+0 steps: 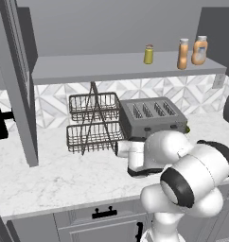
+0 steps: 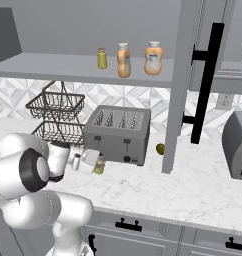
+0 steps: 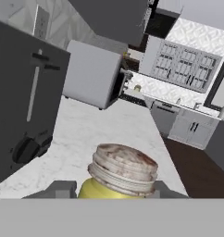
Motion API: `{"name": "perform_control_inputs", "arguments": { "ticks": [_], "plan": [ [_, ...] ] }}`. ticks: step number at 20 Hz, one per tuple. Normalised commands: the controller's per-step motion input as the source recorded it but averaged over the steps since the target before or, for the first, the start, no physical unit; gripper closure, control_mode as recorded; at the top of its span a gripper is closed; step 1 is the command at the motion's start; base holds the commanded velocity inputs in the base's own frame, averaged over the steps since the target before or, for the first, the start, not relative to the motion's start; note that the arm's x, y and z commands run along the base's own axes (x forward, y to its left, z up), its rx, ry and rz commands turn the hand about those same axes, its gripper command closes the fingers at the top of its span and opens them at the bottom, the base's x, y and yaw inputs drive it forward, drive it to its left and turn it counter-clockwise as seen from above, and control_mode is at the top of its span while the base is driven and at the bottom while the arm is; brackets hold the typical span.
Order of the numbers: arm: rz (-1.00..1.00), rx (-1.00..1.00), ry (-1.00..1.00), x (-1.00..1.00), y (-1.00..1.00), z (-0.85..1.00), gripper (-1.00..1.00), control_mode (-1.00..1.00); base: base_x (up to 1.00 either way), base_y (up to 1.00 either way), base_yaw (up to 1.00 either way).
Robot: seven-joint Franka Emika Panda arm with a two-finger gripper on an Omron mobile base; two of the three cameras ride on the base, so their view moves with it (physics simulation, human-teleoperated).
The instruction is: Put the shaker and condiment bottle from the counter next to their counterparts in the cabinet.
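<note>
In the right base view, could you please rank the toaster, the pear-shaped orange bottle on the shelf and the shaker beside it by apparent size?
1. Toaster, clearly largest, though it also stands nearer the camera.
2. Pear-shaped orange bottle.
3. Shelf shaker, smallest.

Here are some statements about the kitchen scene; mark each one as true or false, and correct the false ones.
1. The end effector has its fingers on either side of the shaker on the counter. True.
2. Three containers stand on the cabinet shelf. True.
3. The toaster has two slots. False: it has four slots.
4. The wire basket rack stands on the shelf. False: it stands on the counter, beside the toaster.
5. The condiment bottle lies on its side. False: it stands upright on the shelf, between a small yellow shaker and a bulbous orange bottle.
</note>
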Motion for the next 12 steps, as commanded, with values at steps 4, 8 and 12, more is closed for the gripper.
{"name": "perform_control_inputs", "arguments": {
  "ticks": [4,8,12],
  "plan": [
    [0.03,0.0,0.0,-0.28,0.23,0.74,1.0,-1.0,0.0,0.0,0.0],
    [0.05,0.0,0.0,-0.28,0.22,0.73,1.0,-1.0,0.0,0.0,0.0],
    [0.07,0.0,0.0,-0.23,0.26,0.69,1.0,-1.0,0.0,0.0,0.0]
  ]
}}
